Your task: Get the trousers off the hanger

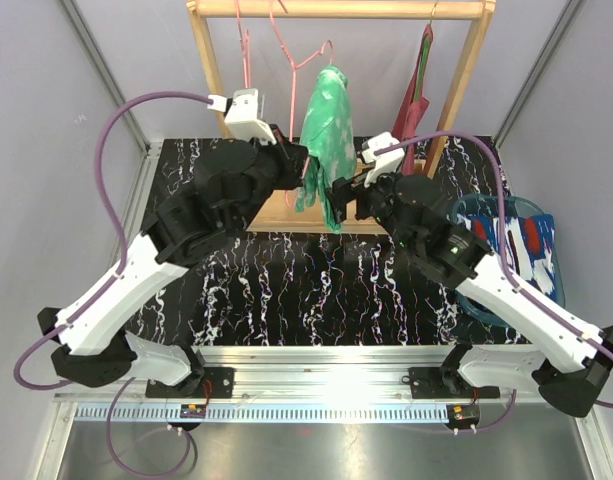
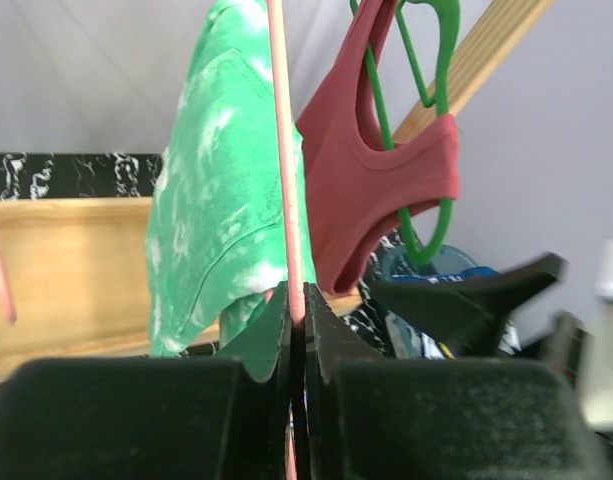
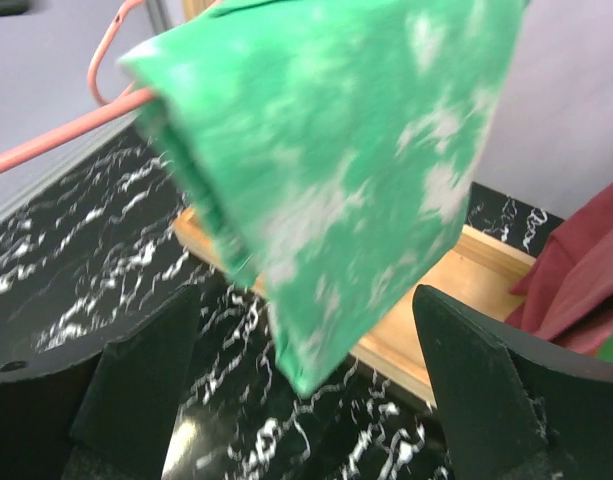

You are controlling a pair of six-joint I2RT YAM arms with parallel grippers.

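**Green pair on the hanger, one arm steadying, the other ready to pull**

Top view: the bright green trousers [image 1: 327, 130], folded fabric with pale markings, hang over a thin pink wire hanger [image 1: 292, 62] on the pale wooden rack [image 1: 208, 80]. The left gripper [image 1: 302, 160] is at the hanger just beside them; the right gripper [image 1: 344, 198] is at their lower end. The dark blue trousers with white and red streaks [image 1: 531, 240] lie in the round blue plastic basket [image 1: 486, 201] at the right, so I judge this pair to be the one in hand. A maroon sleeveless top [image 1: 418, 85] hangs near the rack's right post.

Left wrist view: the jaws are clamped tight on the pink wire hanger, with the green trousers draped just behind it. The maroon sleeveless top, on a green plastic hanger [image 2: 431, 120], is close beside them.

Right wrist view: the jaws stand wide, holding nothing, and the green trousers' lower corner hangs between the fingers. The next move likely calls for closing on that corner and drawing the fabric off the bar. The rack's base and the maroon sleeveless top are near that pull.
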